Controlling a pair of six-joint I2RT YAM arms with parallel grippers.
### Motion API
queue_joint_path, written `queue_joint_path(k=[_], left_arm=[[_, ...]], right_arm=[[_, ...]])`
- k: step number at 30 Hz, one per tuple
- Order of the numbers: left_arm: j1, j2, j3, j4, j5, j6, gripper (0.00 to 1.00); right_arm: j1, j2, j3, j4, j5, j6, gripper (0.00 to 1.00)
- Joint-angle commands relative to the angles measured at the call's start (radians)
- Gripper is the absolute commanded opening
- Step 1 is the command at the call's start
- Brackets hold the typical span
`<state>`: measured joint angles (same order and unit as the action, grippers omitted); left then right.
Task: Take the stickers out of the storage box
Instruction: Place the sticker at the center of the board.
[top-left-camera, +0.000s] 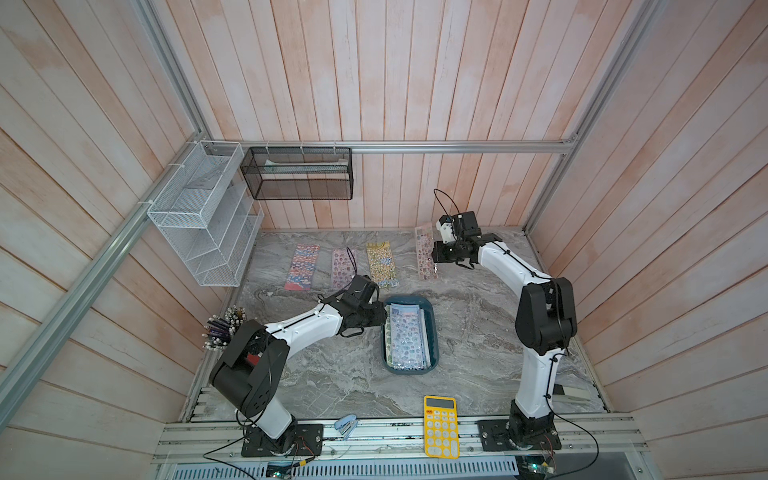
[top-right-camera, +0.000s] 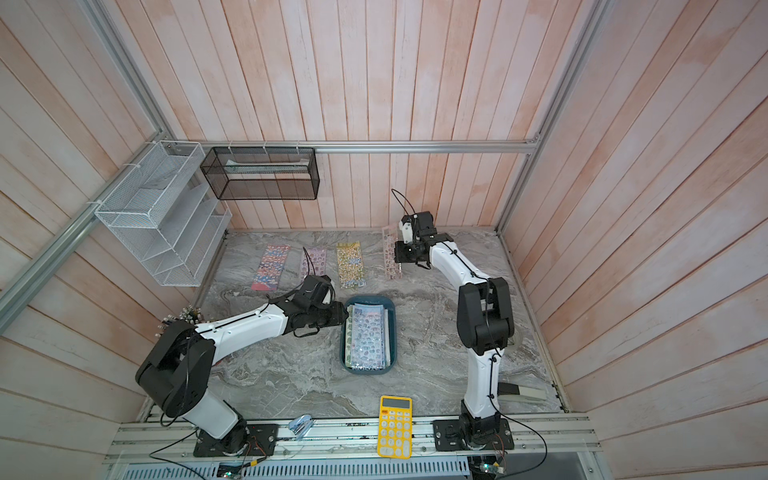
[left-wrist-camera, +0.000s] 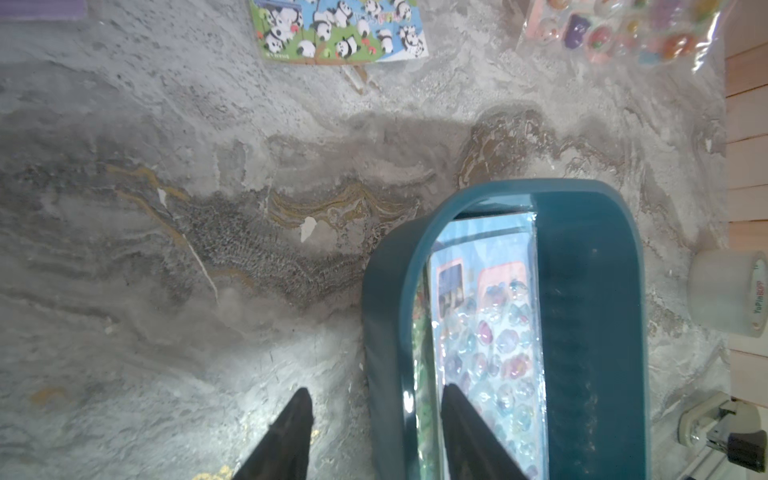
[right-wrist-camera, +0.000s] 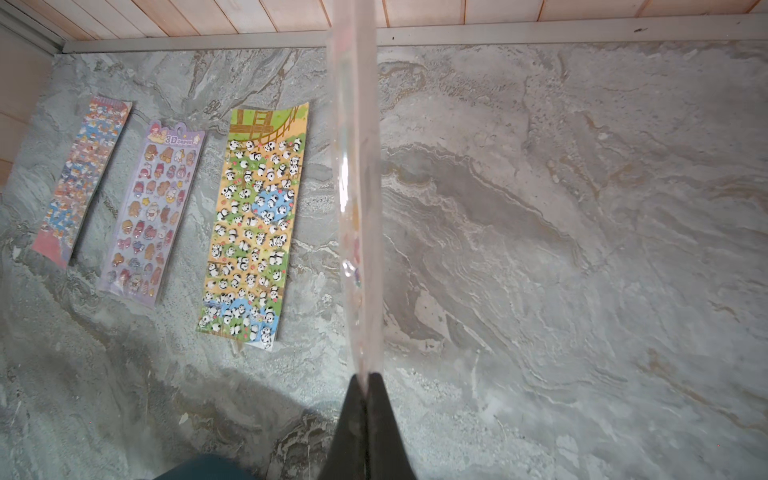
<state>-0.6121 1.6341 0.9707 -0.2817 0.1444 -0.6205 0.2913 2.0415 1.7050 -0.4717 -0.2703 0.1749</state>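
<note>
The left claw (left-wrist-camera: 378, 390) stands half open astride the rounded wall of the teal plastic storage box (left-wrist-camera: 590, 291), with one finger inside over the glossy, bubbly stickers (left-wrist-camera: 490, 332) stacked there. The right claw (right-wrist-camera: 368, 376) pinches a translucent pink sheet (right-wrist-camera: 357, 166) edge-on above the marbled table (right-wrist-camera: 540, 249). Three flat sheets (right-wrist-camera: 253, 224) lie on it side by side.

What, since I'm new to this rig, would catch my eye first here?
Three sticker sheets lie in a row at the far side of the table, and the right claw is shut on a pink sheet beside them. Mid-table, the teal storage box holds more stickers, the open left claw straddling its wall.
</note>
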Motion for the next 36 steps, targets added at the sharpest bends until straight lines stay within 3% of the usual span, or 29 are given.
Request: queue_joint_path(k=[1,10,19,36], left_arm=[[-0.011,0.019,0.035,-0.002,0.020,-0.002,0.53],[-0.021,0.065,0.047,-0.016,0.032,-0.008,0.44],[-0.023,0.064,0.033,-0.062,0.043,-0.014,0.18],[-0.029,-0.044,-0.057,-0.141,0.006,-0.059,0.14]], right_arm=[[-0.016,0.048,0.048,-0.018,-0.082,-0.008,0.00],[-0.035,0.178,0.148,-0.077,-0.143,0.000,0.00],[-0.038,0.314,0.281,-0.153,-0.120,-0.014,0.00],[-0.038,0.393,0.315,-0.127,-0.069,0.003,0.02]])
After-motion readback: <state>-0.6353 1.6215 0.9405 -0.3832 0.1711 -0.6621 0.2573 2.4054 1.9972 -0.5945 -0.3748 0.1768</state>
